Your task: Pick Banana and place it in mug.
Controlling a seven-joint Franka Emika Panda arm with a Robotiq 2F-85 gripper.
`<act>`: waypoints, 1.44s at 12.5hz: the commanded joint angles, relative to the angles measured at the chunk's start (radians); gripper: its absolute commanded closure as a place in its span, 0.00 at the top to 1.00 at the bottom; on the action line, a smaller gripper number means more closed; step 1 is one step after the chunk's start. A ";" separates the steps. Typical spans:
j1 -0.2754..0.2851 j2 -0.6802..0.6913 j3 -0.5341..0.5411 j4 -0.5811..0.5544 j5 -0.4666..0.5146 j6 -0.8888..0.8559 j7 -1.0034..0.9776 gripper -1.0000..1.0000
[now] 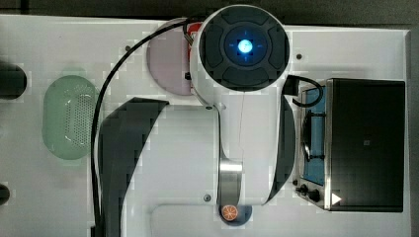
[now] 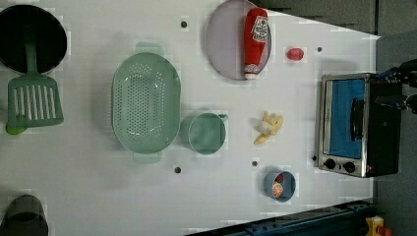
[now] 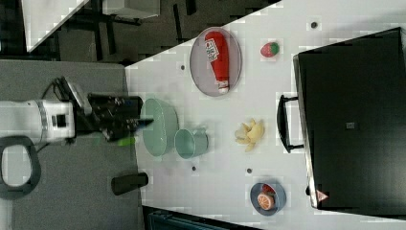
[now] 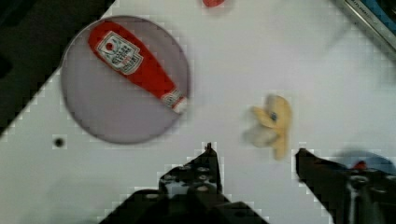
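Note:
The banana [image 4: 271, 123] is a small pale yellow-tan peeled piece lying on the white table, just beyond the gap between my fingertips in the wrist view. My gripper [image 4: 256, 156] hovers above the table, open, with nothing between its fingers. In the left view the banana [image 2: 268, 127] lies apart from the translucent green mug [image 2: 206, 132], which stands upright against the colander. The right view shows the banana [image 3: 250, 133], the mug [image 3: 191, 143] and my gripper [image 3: 136, 123] held high. In the top view my arm [image 1: 247, 47] covers the table's middle.
A red ketchup bottle [image 2: 255, 42] lies on a grey plate [image 2: 223, 44]. A pale-green colander [image 2: 146, 102] sits beside the mug. A toaster oven [image 2: 351, 123], a strawberry [image 2: 295, 54], a blue bowl [image 2: 279, 186] with an orange slice, a spatula [image 2: 32, 96] and a black pot [image 2: 29, 34] surround them.

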 commanded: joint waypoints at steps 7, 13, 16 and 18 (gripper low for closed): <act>-0.089 -0.233 0.037 -0.278 0.010 -0.062 -0.053 1.00; -0.089 -0.061 0.039 -0.516 0.010 0.338 -0.194 1.00; -0.089 0.047 0.038 -0.594 0.010 0.526 -0.350 1.00; -0.089 0.119 0.038 -0.626 0.010 0.639 -0.435 1.00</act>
